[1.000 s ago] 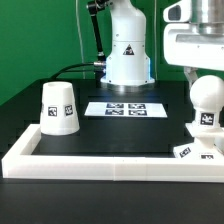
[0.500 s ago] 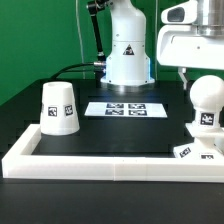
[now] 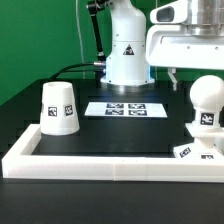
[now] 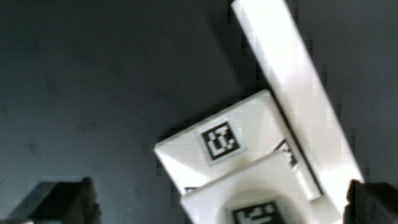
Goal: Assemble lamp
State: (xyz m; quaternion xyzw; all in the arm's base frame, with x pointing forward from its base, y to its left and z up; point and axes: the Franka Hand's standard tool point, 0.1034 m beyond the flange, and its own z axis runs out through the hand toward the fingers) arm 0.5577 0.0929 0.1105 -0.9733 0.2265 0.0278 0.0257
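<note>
Pincer point(image 4: 214, 205) hanging wide open, holding nothing; lamp base point(image 4: 228, 145) sitting on the table point(image 4: 89, 90) directly below, between its fingertips.

smooth white plastic shade point(image 3: 58, 107), matt black table point(image 3: 110, 135)

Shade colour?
White, with a black-and-white square tag; shade shows best in the exterior view.

The arm point(image 3: 128, 45) holds its fingers point(image 4: 63, 200) spread, gripping nothing.
</note>
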